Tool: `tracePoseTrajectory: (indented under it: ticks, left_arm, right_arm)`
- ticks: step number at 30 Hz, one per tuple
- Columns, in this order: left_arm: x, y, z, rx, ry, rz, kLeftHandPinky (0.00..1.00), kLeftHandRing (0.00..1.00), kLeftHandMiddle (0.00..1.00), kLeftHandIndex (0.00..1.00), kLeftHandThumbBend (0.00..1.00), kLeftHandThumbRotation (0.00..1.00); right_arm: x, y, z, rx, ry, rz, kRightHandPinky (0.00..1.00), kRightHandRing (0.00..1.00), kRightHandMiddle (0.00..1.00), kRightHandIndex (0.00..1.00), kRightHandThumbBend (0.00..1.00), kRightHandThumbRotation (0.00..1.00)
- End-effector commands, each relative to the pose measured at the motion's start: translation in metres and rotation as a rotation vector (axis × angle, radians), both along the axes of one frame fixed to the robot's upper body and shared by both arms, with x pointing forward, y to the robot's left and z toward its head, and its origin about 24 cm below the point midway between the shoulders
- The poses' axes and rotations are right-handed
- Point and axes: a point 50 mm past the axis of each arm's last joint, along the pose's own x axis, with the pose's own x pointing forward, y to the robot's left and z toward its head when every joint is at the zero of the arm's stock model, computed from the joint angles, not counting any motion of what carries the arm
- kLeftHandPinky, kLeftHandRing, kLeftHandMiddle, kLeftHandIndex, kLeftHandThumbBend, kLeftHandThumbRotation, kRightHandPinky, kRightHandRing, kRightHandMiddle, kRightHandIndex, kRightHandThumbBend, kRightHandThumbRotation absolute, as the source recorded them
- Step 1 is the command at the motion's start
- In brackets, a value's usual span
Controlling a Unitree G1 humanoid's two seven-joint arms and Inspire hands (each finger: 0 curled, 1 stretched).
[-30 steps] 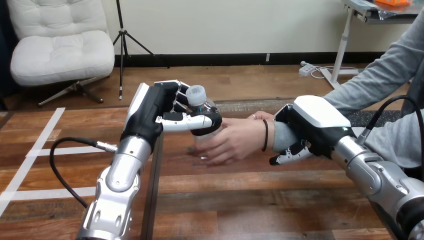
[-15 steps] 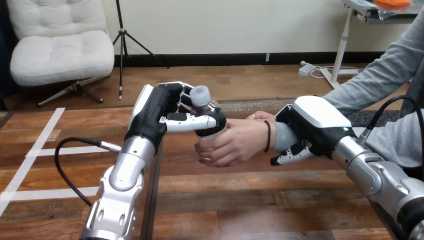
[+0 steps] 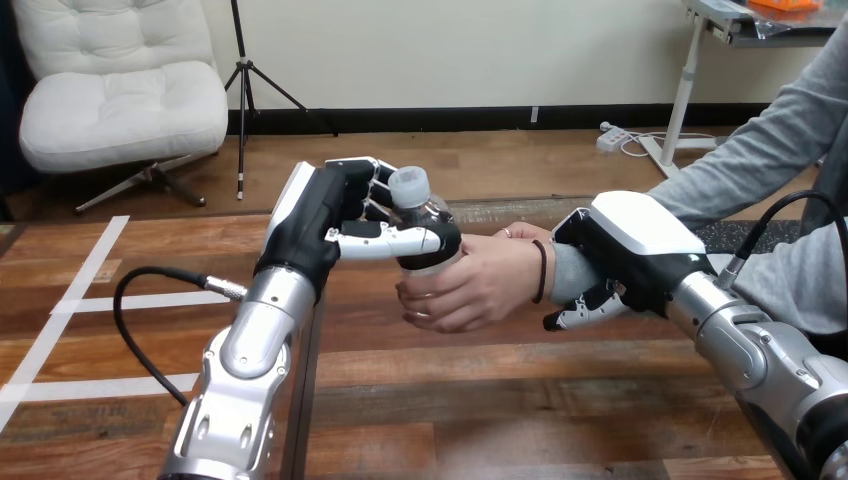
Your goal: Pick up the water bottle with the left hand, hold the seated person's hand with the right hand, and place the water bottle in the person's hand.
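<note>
My left hand (image 3: 335, 222) has its fingers and thumb curled round the upper part of a clear water bottle (image 3: 418, 215) with a pale cap, held upright above the table. The person's hand (image 3: 478, 282) reaches in from the right and wraps its fingers round the bottle's lower part, just under my thumb. My right hand (image 3: 625, 255) is shut on the person's wrist, its white back on top and its fingers curled underneath the grey sleeve.
The wooden table (image 3: 450, 400) stretches toward me below both arms. A black cable (image 3: 150, 300) loops at the left beside my left forearm. The person's grey-sleeved arm (image 3: 760, 170) comes in from the upper right.
My left hand has carried the bottle a little to the right and up. The person's fingers have closed round the bottle's lower part. My right hand has stayed on the wrist.
</note>
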Motion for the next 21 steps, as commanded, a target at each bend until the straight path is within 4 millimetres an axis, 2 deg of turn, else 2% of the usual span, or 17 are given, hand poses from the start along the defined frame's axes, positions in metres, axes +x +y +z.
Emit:
tracePoseTrajectory:
  ticks: [1,21]
  left_arm:
    - [0.0034,-0.0162,0.0295,-0.032,-0.109,-0.065,0.31,0.37,0.41,0.4,0.65,0.0]
    - [0.0029,-0.0167,0.0285,-0.048,-0.113,-0.071,0.28,0.34,0.39,0.39,0.67,0.0]
  right_arm:
    - [0.0235,0.0242,0.0468,0.062,-0.163,0.067,0.18,0.22,0.28,0.28,0.75,0.0]
    - [0.0228,0.0218,0.0447,0.046,-0.159,0.061,0.19,0.24,0.29,0.28,0.74,0.0]
